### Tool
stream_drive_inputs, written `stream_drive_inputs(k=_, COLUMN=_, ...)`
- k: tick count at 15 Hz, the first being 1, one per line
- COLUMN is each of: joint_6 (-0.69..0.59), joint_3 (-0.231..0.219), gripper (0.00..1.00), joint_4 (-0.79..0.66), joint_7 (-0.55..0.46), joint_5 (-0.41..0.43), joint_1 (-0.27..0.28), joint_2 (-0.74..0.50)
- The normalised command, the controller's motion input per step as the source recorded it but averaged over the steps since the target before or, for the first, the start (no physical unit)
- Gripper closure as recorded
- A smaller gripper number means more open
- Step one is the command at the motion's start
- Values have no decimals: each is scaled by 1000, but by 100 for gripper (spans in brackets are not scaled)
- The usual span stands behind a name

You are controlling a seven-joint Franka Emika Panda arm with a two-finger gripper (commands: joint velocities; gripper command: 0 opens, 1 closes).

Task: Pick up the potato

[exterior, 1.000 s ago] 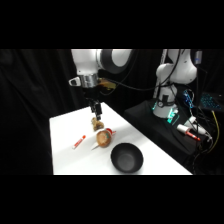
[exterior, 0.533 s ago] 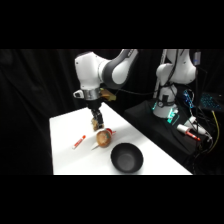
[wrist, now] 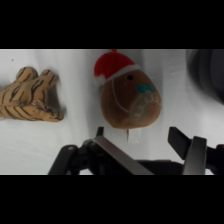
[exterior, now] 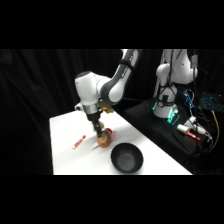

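The potato (wrist: 129,102) is a brown rounded plush with a red-and-white Santa hat, lying on the white table (wrist: 75,145). In the side view the potato (exterior: 104,140) sits near the table's middle, just under my gripper (exterior: 99,129). In the wrist view my gripper (wrist: 137,136) is open. Its two dark fingers stand apart at the potato's near end, and nothing is held between them.
A tiger-striped plush (wrist: 30,95) lies to the left of the potato in the wrist view. The black bowl (exterior: 126,157) stands just in front and to the right of the potato. A red-and-white marker (exterior: 79,142) lies to its left. The table's edges are well away from the potato.
The gripper has come down and a little forward, from well above the potato to just over it. The potato, bowl and marker have not moved.
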Motion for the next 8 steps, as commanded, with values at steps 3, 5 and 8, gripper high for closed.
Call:
stream_drive_inputs(k=3, joint_6=83, joint_3=45, gripper=0, joint_4=200, joint_7=61, joint_5=107, joint_1=-34, joint_2=256)
stream_drive_inputs(k=5, joint_6=57, joint_3=58, gripper=16, joint_4=128, joint_7=52, joint_5=117, joint_1=-32, joint_2=178)
stream_drive_inputs(k=8, joint_6=27, joint_3=51, gripper=45, joint_4=52, joint_7=57, joint_5=101, joint_1=-10, joint_2=76)
